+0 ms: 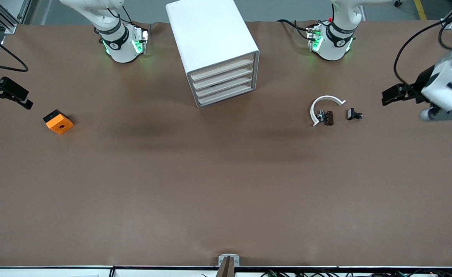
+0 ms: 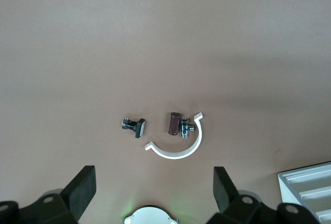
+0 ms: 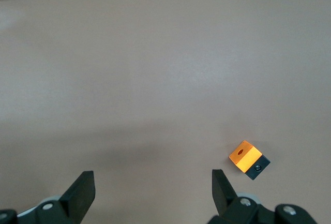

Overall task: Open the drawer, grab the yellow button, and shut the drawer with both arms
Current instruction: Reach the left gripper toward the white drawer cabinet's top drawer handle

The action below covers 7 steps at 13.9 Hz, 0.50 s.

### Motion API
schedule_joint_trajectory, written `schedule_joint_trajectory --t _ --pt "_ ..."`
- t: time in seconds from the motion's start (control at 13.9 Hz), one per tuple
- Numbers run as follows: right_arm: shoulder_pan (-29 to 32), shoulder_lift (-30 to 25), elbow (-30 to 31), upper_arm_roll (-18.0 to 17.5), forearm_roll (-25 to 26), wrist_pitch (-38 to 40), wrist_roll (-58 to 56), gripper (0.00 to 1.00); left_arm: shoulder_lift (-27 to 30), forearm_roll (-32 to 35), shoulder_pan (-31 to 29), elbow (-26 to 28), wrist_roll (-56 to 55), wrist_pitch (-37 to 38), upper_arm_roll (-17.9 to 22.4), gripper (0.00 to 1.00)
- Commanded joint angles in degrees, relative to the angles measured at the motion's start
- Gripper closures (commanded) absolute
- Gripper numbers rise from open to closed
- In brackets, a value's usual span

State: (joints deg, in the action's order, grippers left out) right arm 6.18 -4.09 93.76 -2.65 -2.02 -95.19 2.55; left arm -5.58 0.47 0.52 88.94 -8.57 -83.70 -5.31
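Brown table (image 1: 210, 184), drawers apparently shut.

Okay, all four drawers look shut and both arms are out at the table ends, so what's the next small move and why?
Probably bring the left gripper, open over the left arm's end of the table, toward the front of the cabinet to pull a drawer. All four fronts sit flush, no button shows on the table, and the right gripper waits open near the orange block.

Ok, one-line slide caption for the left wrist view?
Open left gripper over brown table, above white curved clip, two small dark parts; white drawer cabinet at edge.
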Motion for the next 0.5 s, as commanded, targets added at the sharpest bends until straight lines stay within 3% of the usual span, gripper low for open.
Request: schedule_joint_trajectory --t 0.0,0.43 --pt "1.20 0.23 -0.86 -0.78 0.70 0.62 -0.62 0.00 -5.57 -0.55 2.63 -2.27 -5.54 0.29 -1.18 0.00" --pt "2.42 0.23 -0.86 -0.78 0.70 0.71 -0.62 0.00 -14.45 -1.69 12.04 -4.30 -36.38 0.11 -1.37 0.00"
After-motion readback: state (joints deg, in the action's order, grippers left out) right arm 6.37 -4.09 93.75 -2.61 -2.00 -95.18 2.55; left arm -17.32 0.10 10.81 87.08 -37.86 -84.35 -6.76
